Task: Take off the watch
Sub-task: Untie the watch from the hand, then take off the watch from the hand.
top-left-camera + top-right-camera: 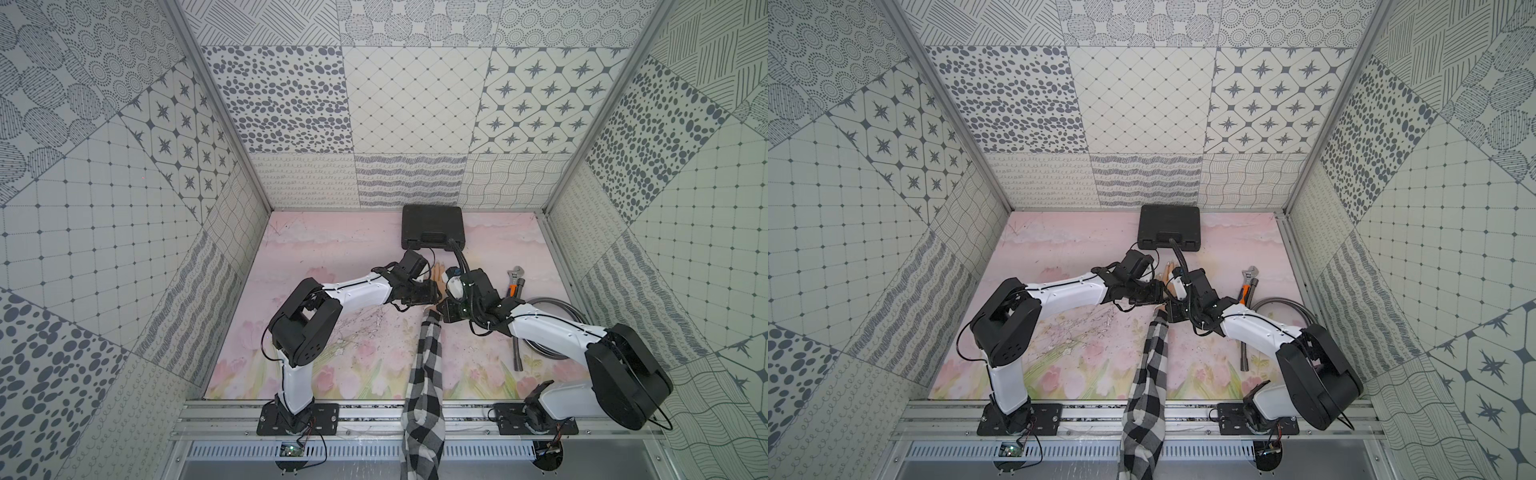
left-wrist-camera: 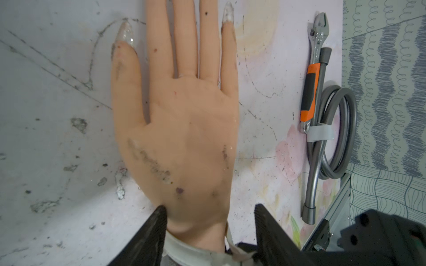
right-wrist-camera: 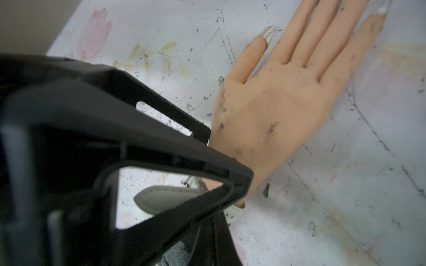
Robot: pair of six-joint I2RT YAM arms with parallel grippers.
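Watch [image 2: 184,251]: pale strap at the wrist of the mannequin hand [image 2: 184,138], dial unseen. Left gripper [image 2: 209,206]: jaws parted, straddling that wrist, clamping nothing. Right gripper [image 1: 442,311]: closed beside the strap; grasp unclear.

Mannequin hand [image 2: 179,138] lies mid-table [image 1: 332,257], fingers toward back wall. Watch [image 2: 182,249] on its wrist. Sleeve [image 1: 426,374] runs from wrist over front edge. Case [image 1: 432,226] behind hand, against back wall. Wrench [image 2: 310,92] and coiled hose [image 2: 348,138] right of hand, touching.
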